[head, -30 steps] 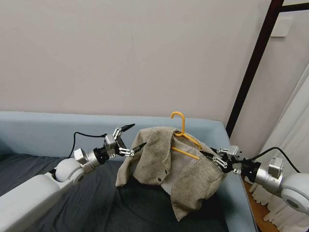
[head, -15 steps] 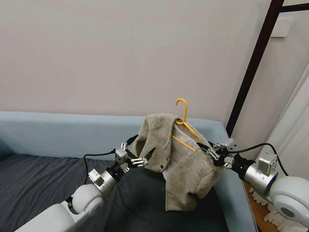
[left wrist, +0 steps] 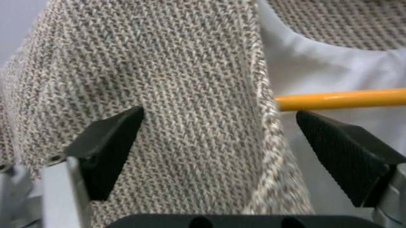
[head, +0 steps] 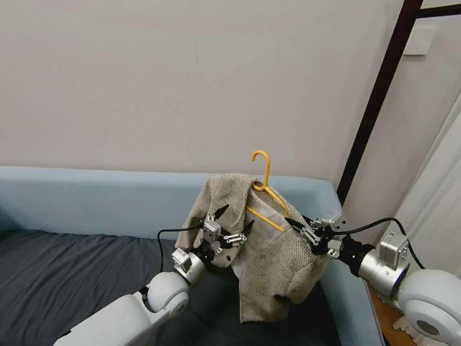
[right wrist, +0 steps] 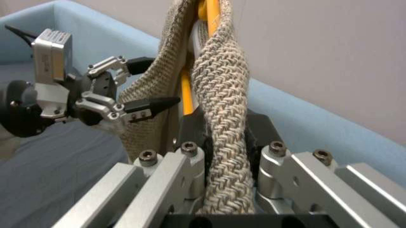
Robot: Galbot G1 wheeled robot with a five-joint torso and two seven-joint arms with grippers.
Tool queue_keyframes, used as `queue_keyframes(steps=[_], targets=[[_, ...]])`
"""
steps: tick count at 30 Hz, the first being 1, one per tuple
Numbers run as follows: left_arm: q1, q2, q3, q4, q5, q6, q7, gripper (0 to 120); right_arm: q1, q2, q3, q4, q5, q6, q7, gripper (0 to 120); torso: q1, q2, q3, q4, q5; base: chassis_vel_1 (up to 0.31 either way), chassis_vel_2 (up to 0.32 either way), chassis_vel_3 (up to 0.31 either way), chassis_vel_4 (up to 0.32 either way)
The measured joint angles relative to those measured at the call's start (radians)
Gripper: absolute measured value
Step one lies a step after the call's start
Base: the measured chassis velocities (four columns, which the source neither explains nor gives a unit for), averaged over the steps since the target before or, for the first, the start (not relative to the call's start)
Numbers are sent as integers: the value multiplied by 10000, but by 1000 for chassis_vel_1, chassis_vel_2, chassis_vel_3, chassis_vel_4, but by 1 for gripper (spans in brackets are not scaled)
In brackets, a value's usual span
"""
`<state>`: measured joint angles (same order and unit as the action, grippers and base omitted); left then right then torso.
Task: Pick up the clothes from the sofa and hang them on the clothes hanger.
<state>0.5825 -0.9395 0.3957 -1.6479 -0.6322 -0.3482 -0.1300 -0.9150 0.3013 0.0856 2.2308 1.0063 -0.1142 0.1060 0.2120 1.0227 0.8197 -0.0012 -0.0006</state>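
hanging above the blue sofa (head: 86, 198), a beige knit jacket (head: 270, 252) is draped on an orange hanger (head: 263, 191), held up in the air near the sofa's right end. in the head view, the right gripper (head: 297, 228) grips the jacket's right shoulder. the right wrist view shows this up close: its claw is clamped on the thick knit, with the hanger's arm running just behind the fabric. the left gripper (head: 234, 220) sits at the jacket's front. the left wrist view shows its black fingers (left wrist: 108, 142) spread wide, either side of the front edge, not pinching it. half a second ago the left gripper was higher, by the jacket's left edge, and the hanger's hook sat a little further right.
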Motion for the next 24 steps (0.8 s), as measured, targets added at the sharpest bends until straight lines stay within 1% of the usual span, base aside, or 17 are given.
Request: queue_keyframes(steps=[2, 3, 7, 8, 9, 11, 13, 14, 15, 17, 18, 19, 20, 22, 23, 24], targets=[[-90, -87, 50, 101, 36, 3, -119, 82, -8, 2, -3, -8, -12, 1, -6, 10, 1, 0, 0, -1, -1, 0, 0, 0, 0], [-90, -87, 50, 101, 36, 3, -119, 82, -8, 2, -3, -8, -12, 1, -6, 10, 1, 0, 0, -1, -1, 0, 0, 0, 0], [-141, -54, 69, 103, 36, -69, -98, 67, 41, 11, -16, -123, -18, 4, -25, 10, 0, 0, -1, 0, -2, 0, 0, 0, 0], [-135, -19, 68, 87, 34, -93, -91, 60, 49, 11, -17, -183, -22, 5, -33, 10, 0, 0, 0, 0, -1, 0, 0, 0, 0], [-135, -19, 68, 87, 34, -93, -91, 60, 49, 11, -17, -183, -22, 5, -33, 10, 0, 0, 0, 0, -1, 0, 0, 0, 0], [-109, 51, 62, 70, 32, -116, -76, 53, 56, 12, -17, -260, -26, 16, -38, 10, 0, 0, 0, 0, -2, 0, 0, 0, 0], [-103, 114, 45, 72, 31, -144, -55, 41, 59, 19, -19, -282, -26, 28, -47, 10, 0, 0, 0, 0, -2, 0, 0, 0, 0], [-119, 129, 40, 77, 22, -147, -50, 38, 61, 23, -20, -278, -20, 35, -48, 10, 0, 0, 0, 1, -2, 0, 0, 0, 0], [-119, 129, 40, 77, 22, -147, -50, 38, 61, 23, -20, -278, -20, 35, -48, 10, 0, 0, 0, 1, -2, 0, 0, 0, 0], [-191, 116, 31, 121, -1, -148, -49, 29, 61, 32, -21, -208, 7, 41, -59, 10, 0, 0, 0, 1, -2, 0, 0, 0, 0], [-219, 105, 31, 142, -3, -148, -49, 27, 59, 32, -21, -177, 12, 44, -65, 10, 0, 0, 0, 0, -2, 0, 0, 0, 0], [-298, 60, 30, 211, -6, -148, -52, 19, 50, 30, -22, -112, 19, 49, -66, 10, 0, 0, 0, 0, -2, 0, 0, 0, 0], [-298, 60, 30, 211, -6, -148, -52, 19, 50, 30, -22, -112, 19, 49, -66, 10, 0, 0, 0, 0, -2, 0, 0, 0, 0], [-403, 9, 30, 285, -6, -149, -75, 12, 39, 9, -23, -35, 25, 52, -66, 10, 0, 0, 0, 0, -2, 0, 0, 0, 0], [-463, -6, 31, 299, -18, -148, -102, 5, 31, -10, -23, -24, 6, 54, -67, 10, 0, 0, 0, 0, -3, 0, 0, 0, 0], [-514, -1, 30, 298, -31, -148, -134, 2, 25, -22, -29, -44, -41, 67, -79, 10, 0, -1, 0, -1, -3, 0, 0, 0, 0]])
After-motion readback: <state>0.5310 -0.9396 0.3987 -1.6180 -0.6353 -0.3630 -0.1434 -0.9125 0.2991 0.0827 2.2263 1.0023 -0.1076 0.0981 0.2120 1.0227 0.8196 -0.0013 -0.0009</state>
